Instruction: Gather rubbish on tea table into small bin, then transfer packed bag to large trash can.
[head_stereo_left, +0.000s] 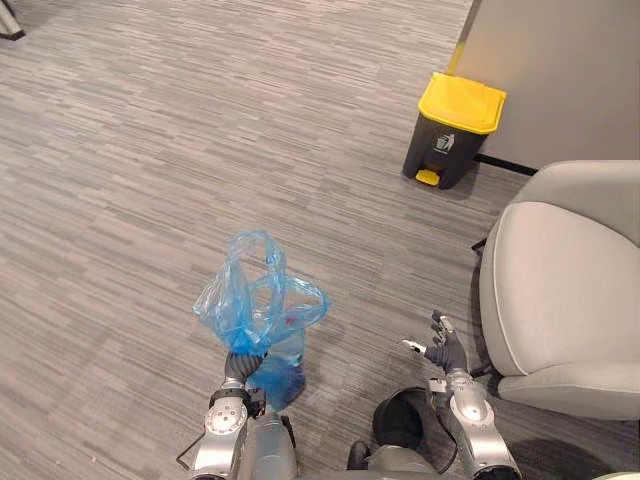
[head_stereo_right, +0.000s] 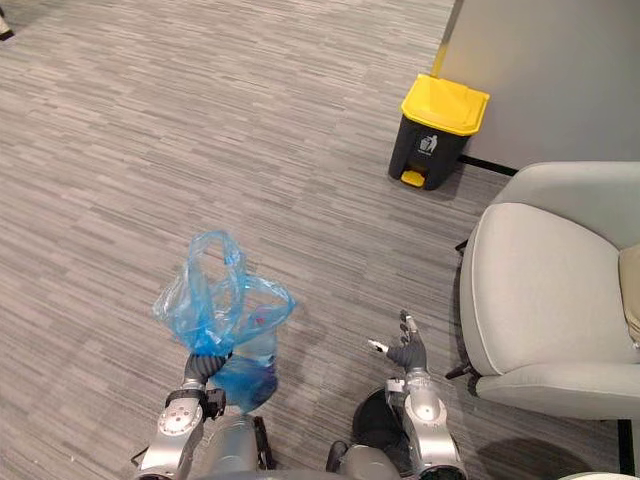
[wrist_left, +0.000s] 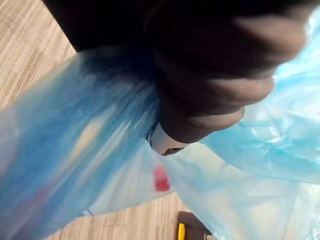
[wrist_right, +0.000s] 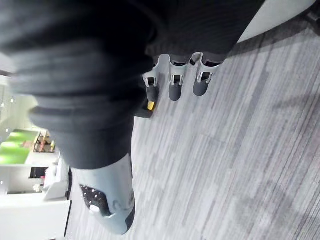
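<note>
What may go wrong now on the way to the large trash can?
The blue bag flares loose above the left robot hand, so rubbish may spill out. The trash can has its yellow lid shut; the bag cannot go in until it opens. The right robot hand hangs near the armchair and may brush it.

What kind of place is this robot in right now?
Likely an office lounge or waiting area: grey plank-pattern floor, a grey armchair, and a yellow-lidded pedal bin by the wall. The left hand holds a blue bag.

An office lounge: grey striped carpet (head_stereo_left: 150, 150), a grey armchair (head_stereo_left: 565, 290), a yellow-lidded pedal bin (head_stereo_left: 455, 130).
</note>
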